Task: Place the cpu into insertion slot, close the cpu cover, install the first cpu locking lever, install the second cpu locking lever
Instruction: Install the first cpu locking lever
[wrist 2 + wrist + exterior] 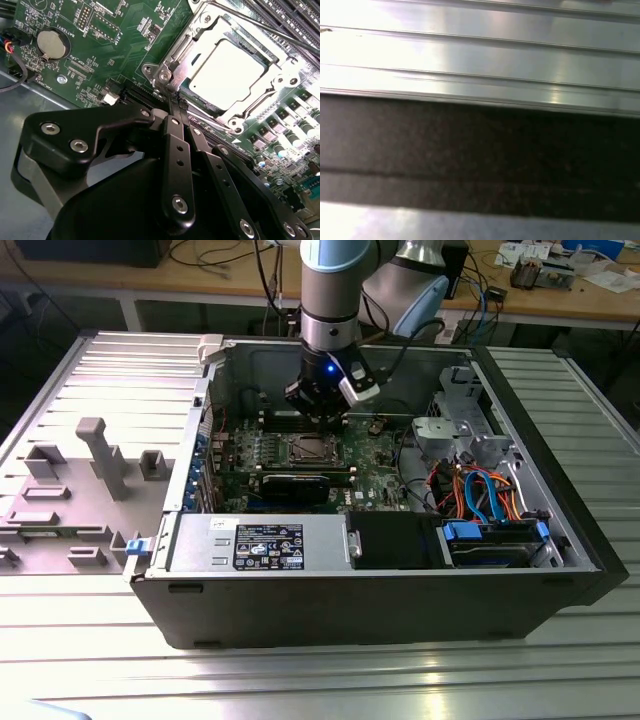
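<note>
Fingers [176, 102] pressed together touch cpu cover [280, 82] over cpu [225, 70].

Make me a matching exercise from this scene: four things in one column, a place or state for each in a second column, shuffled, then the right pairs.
Things
1. cpu
2. cpu cover
3. gripper
4. coin battery

Places or states
A. round and silver, on the green board away from the socket
B. fingertips together at the socket's corner
C. silver frame lying flat around the chip
D. seated in the socket, its pale top showing through the window

Pairs: 1-D, 2-C, 3-B, 4-A
</note>
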